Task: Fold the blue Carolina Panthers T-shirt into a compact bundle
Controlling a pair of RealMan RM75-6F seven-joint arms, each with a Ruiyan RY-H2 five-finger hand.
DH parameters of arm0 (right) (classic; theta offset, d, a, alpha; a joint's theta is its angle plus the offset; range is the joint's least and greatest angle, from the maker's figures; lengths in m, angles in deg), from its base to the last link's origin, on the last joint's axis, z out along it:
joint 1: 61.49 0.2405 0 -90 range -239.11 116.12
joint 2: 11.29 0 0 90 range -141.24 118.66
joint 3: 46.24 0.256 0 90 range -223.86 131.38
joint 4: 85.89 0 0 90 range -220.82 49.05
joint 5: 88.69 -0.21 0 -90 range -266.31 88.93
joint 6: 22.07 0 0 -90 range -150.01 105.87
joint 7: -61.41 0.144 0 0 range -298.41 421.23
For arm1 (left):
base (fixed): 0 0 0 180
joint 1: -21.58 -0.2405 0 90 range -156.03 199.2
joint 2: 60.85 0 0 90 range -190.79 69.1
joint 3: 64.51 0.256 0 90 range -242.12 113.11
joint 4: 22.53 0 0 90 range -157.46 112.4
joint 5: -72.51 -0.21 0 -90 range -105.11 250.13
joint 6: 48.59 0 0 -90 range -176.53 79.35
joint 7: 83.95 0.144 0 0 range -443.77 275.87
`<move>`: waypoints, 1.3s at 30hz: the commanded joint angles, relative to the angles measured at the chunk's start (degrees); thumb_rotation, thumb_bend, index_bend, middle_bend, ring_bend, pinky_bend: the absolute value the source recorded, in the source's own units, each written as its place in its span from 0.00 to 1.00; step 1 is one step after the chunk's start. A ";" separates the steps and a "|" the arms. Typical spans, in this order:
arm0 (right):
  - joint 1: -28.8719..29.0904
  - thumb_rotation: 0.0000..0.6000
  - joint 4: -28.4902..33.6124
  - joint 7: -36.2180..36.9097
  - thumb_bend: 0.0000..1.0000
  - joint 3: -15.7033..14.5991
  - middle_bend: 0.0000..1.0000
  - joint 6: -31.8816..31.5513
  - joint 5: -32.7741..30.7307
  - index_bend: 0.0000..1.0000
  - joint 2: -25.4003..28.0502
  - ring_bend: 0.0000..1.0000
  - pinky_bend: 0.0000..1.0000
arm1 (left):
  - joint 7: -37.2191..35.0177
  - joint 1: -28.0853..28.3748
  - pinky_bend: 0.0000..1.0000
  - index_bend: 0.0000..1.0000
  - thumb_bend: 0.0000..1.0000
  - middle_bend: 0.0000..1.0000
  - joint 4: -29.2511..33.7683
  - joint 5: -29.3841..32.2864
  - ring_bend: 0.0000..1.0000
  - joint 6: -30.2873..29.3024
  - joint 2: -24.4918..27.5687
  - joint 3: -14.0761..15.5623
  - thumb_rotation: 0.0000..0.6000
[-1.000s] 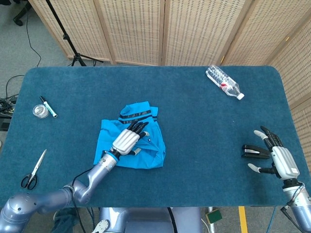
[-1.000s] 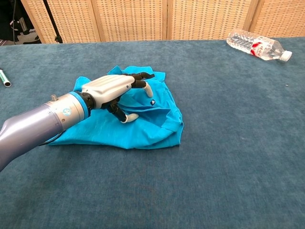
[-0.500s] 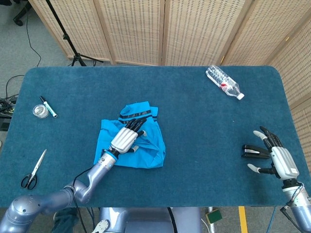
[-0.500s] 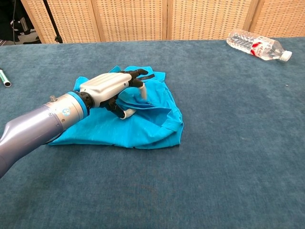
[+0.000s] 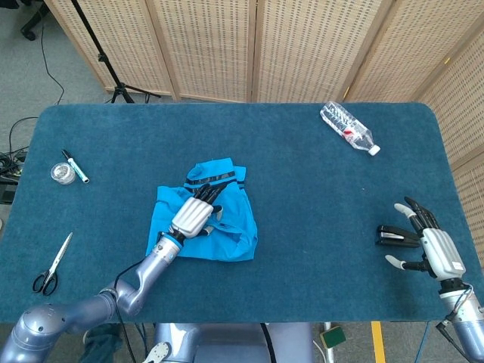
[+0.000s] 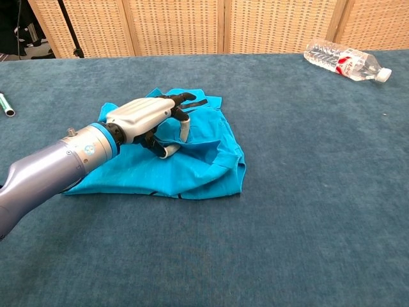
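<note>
The blue T-shirt (image 5: 231, 227) lies crumpled left of the table's middle, its dark striped collar (image 5: 215, 178) at the far edge; the chest view shows the shirt (image 6: 204, 166) bunched into folds. My left hand (image 5: 193, 215) lies on top of it, and in the chest view this left hand (image 6: 144, 118) has its fingers curled down into a raised fold and pinches the cloth against the thumb. My right hand (image 5: 425, 243) hovers near the table's right front corner, fingers spread, holding nothing. It is outside the chest view.
A black stapler-like object (image 5: 396, 236) lies just left of my right hand. A water bottle (image 5: 349, 128) (image 6: 345, 62) lies at the back right. Scissors (image 5: 51, 265), a marker (image 5: 76, 166) and a small round container (image 5: 63, 173) sit along the left edge.
My left hand has moved a little to the left. Its fingers have curled from stretched out into the fabric, bunching the shirt's middle. The right hand has not moved.
</note>
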 commanded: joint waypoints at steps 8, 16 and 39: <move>0.07 1.00 0.04 -0.03 0.00 -0.03 0.01 0.17 -0.02 0.12 -0.01 0.00 0.00 | -1.35 0.55 0.00 0.76 0.58 0.00 0.26 -2.47 0.00 -2.23 0.87 0.47 1.00; 0.00 1.00 0.27 -0.05 0.00 -0.07 0.01 0.01 0.07 0.12 0.10 0.00 0.00 | 0.97 2.25 0.00 0.78 0.59 0.00 0.32 -4.12 0.00 -3.28 1.74 0.09 1.00; 0.07 1.00 0.10 0.13 0.00 -0.07 0.01 0.29 -0.11 0.12 0.11 0.00 0.00 | 6.57 11.09 0.00 0.81 0.56 0.00 -6.86 -10.11 0.00 -4.23 1.45 0.26 1.00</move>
